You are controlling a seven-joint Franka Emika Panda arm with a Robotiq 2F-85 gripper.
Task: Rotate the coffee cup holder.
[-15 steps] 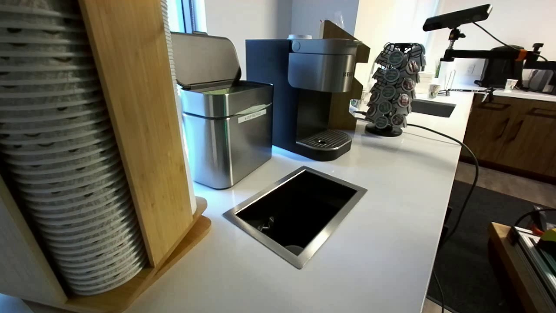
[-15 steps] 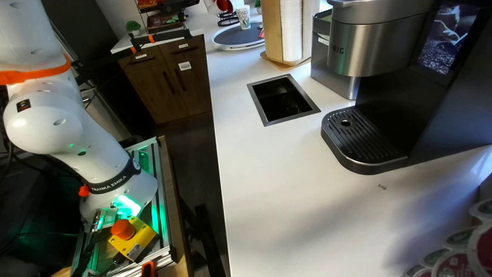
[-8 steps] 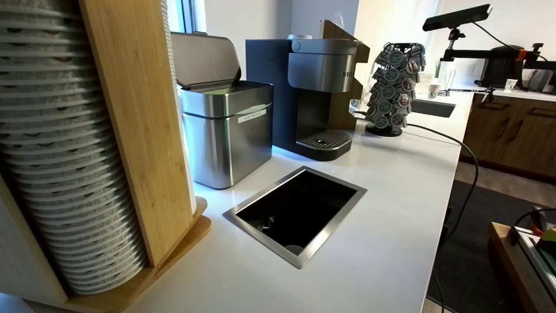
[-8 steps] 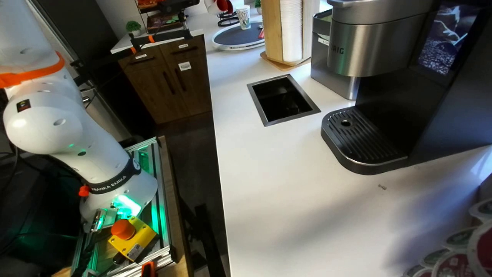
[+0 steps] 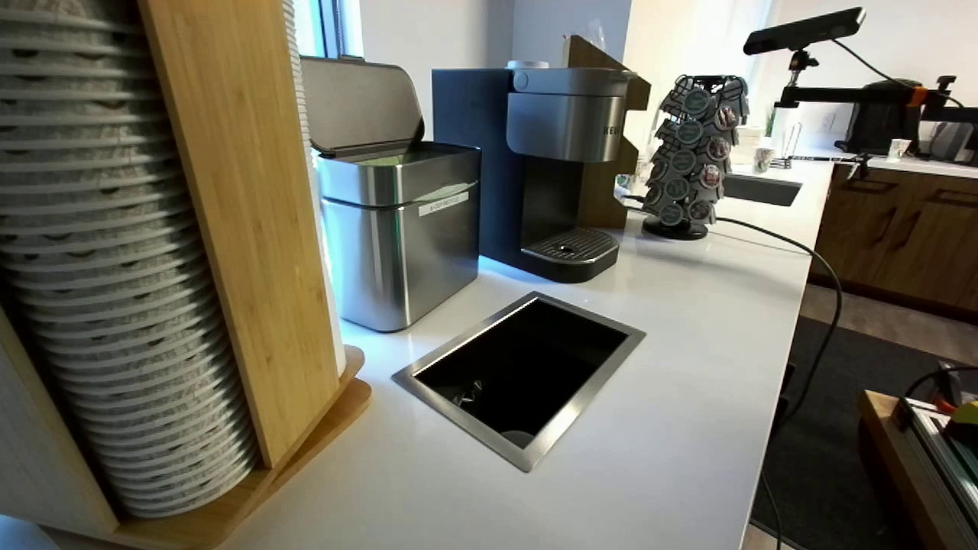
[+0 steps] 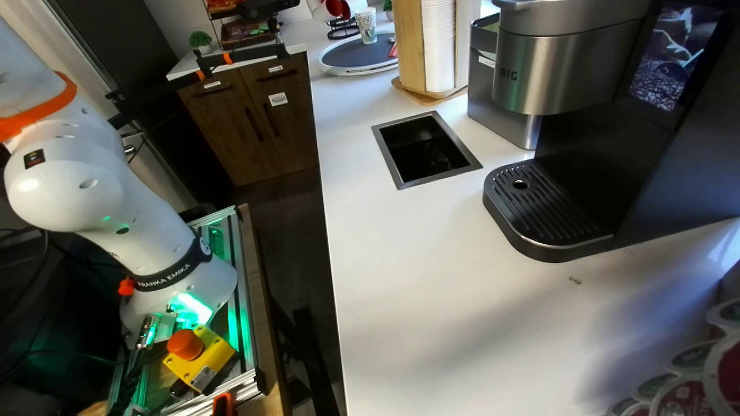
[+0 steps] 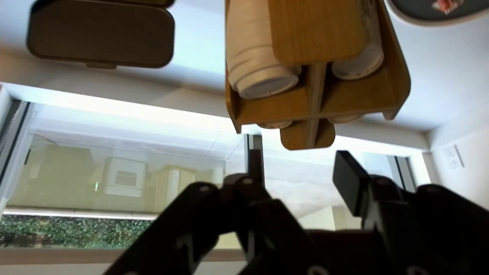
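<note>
The coffee cup holder, a tall wooden tower with stacked white paper cups, shows its panel (image 5: 237, 229) large at the near left in an exterior view. Farther off, its wooden side (image 6: 410, 46) stands at the back of the counter. In the wrist view, which appears upside down, the holder (image 7: 317, 30) fills the upper middle. My gripper (image 7: 301, 177) is open there, its fingers spread with nothing between them. A gap seems to lie between the fingertips and the holder, though its depth is hard to tell. Neither exterior view includes the gripper.
A steel lidded bin (image 5: 405, 237) stands beside the holder, its lid up. Past it is the coffee machine (image 5: 565, 122). A square opening (image 6: 425, 147) is cut into the counter (image 6: 416, 277). The robot arm (image 6: 115, 185) rises from a cart along the counter's edge.
In an exterior view, the arm's upper section with the orange band has swung left and slightly down. The cup holder stands as before.
</note>
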